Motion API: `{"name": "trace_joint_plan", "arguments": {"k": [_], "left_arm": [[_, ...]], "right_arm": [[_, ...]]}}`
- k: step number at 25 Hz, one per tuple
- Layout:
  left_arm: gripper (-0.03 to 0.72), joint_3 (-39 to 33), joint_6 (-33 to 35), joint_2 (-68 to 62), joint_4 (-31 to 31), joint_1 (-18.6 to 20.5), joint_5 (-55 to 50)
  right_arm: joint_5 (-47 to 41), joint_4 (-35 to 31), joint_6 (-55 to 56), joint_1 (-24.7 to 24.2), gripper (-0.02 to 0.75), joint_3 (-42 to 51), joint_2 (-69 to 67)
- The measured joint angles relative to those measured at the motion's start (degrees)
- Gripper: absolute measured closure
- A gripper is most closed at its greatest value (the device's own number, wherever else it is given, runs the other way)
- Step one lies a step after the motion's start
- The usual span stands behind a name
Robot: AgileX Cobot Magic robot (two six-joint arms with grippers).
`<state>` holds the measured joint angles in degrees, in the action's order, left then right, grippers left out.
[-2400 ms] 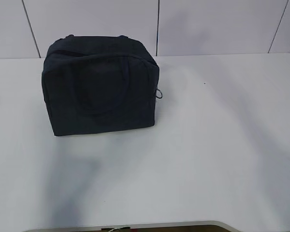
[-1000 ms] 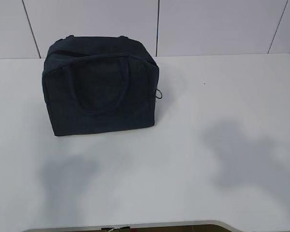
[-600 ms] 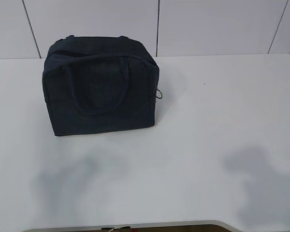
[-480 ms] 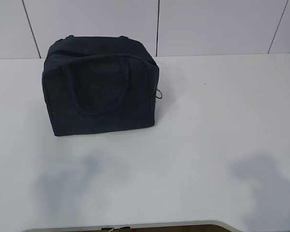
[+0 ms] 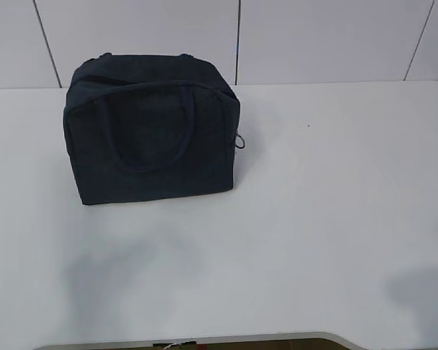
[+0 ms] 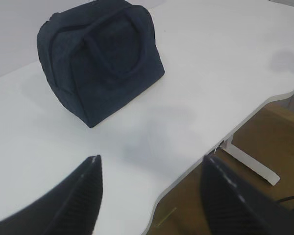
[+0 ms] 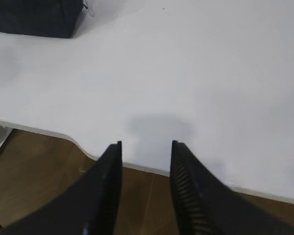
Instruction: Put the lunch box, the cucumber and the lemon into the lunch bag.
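The dark navy lunch bag (image 5: 153,131) stands upright at the back left of the white table (image 5: 314,219), its handle hanging down over the front, its silver ring pull (image 5: 241,142) hanging at its right end. No opening shows at its top. The lunch box, the cucumber and the lemon are out of view. My left gripper (image 6: 150,161) hovers open over the table's front edge, well short of the lunch bag (image 6: 100,58), with nothing between its fingers. Over the same edge, my right gripper (image 7: 146,144) is also open and empty, with only a corner of the lunch bag (image 7: 34,17) at the far upper left. Neither gripper shows in the exterior view.
The front edge of the table (image 6: 186,176) curves inward, with brown floor below and a white table leg (image 6: 250,164) under it. White wall panels (image 5: 314,36) stand behind the table. Faint arm shadows lie at the table's front left and front right.
The arm shadow on the table's right side has slid toward the front right corner. The shadow at the front left has shifted slightly. The lunch bag has not moved.
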<state>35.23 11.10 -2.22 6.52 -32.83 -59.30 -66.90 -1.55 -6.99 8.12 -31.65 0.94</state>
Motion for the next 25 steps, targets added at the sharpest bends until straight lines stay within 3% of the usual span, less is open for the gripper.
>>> {"name": "trace_joint_plan", "arguments": {"k": [8, 25], "left_arm": [[0.236, -4.8, 0.6, 1.6, 1.0, 0.0, 1.1], [0.268, -6.1, -1.0, 1.6, 1.5, 0.0, -4.0]], "right_arm": [[0.6, 0.0, 1.4, 0.0, 0.455, 2.7, 0.0], [1.3, -0.1, 1.7, 0.0, 0.455, 2.9, 0.0]]}}
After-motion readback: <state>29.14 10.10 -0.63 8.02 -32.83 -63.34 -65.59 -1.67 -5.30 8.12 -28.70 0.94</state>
